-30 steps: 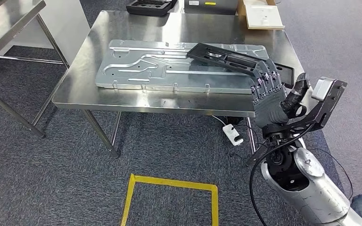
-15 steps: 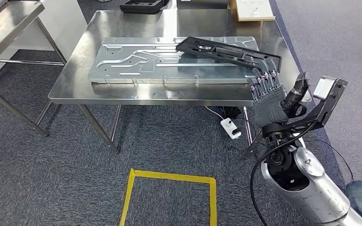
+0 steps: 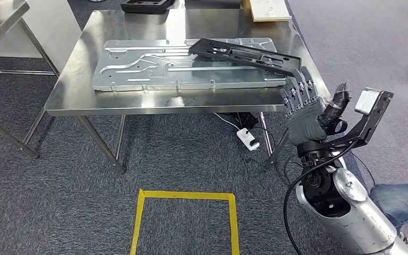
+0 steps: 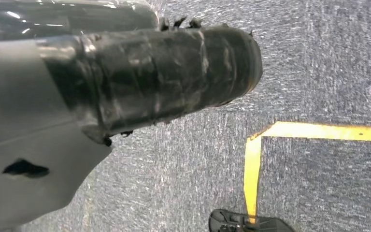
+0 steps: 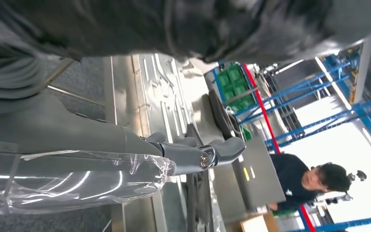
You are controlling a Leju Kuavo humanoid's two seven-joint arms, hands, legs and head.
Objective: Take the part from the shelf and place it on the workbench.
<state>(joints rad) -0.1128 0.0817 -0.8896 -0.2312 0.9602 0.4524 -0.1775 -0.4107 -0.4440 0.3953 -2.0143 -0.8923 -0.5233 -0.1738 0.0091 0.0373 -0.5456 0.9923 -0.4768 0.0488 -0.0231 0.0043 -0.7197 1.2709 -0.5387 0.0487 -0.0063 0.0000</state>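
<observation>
Head view: my right hand (image 3: 305,114) hangs free, fingers apart, just off the workbench (image 3: 64,95) corner. Black part (image 3: 244,54) lies tilted across the metal plate (image 3: 154,69). I'd draw back slowly. Left hand (image 4: 140,77): grip unclear.

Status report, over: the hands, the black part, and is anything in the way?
Right hand open, beside the table edge. Black part lies tilted on the metal plate. Left hand over carpet, state unclear. Nothing in the way.
</observation>
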